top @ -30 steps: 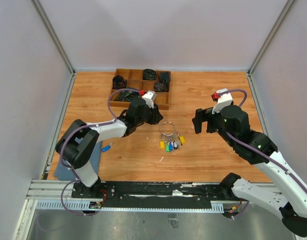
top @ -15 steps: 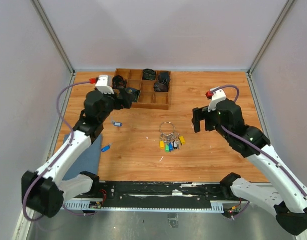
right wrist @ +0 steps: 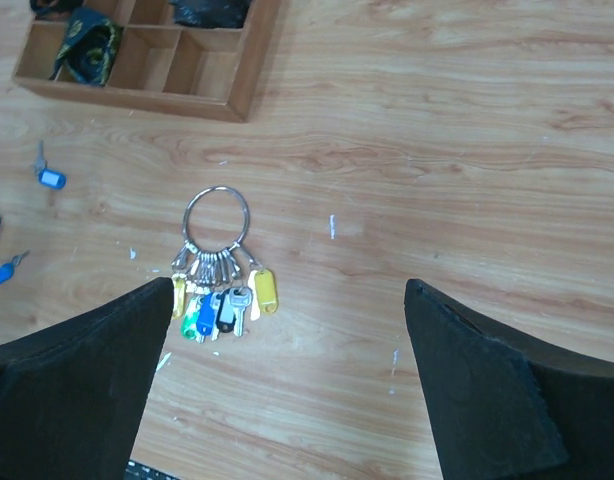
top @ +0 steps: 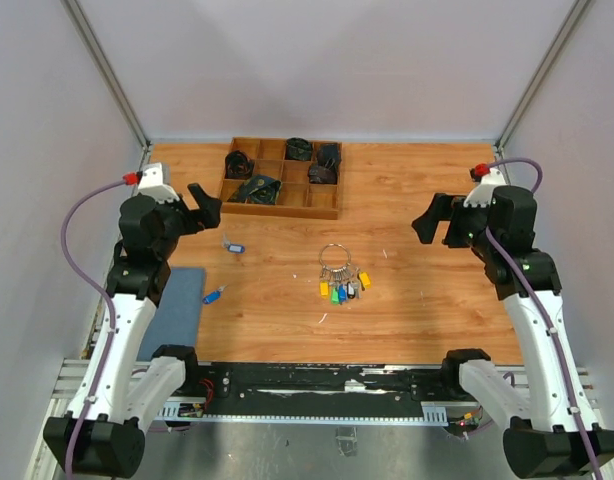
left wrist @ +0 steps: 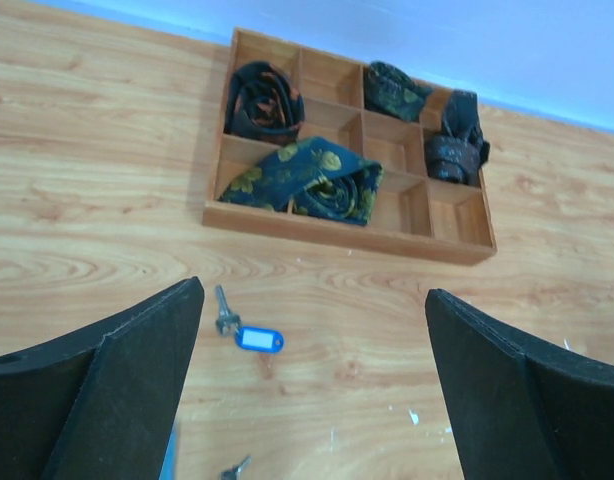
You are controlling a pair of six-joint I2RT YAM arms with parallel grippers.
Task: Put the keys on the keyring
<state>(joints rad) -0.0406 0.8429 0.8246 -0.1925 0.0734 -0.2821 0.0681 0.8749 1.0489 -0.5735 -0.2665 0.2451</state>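
The keyring lies flat at the table's middle with several keys fanned out below it, their heads yellow, green, blue and black. In the right wrist view the keyring and its keys lie ahead and to the left. My right gripper is open and empty, high at the right. My left gripper is open and empty, high at the left. A small silver key with a blue tag lies loose below it on the wood.
A wooden compartment tray with rolled dark fabric stands at the back. A blue mat lies at the near left. Another small blue-headed key rests at the mat's edge.
My left arm swung back from beside the keyring to the left and its gripper opened, leaving the blue-tagged key on the table. My right arm drew back to the right.
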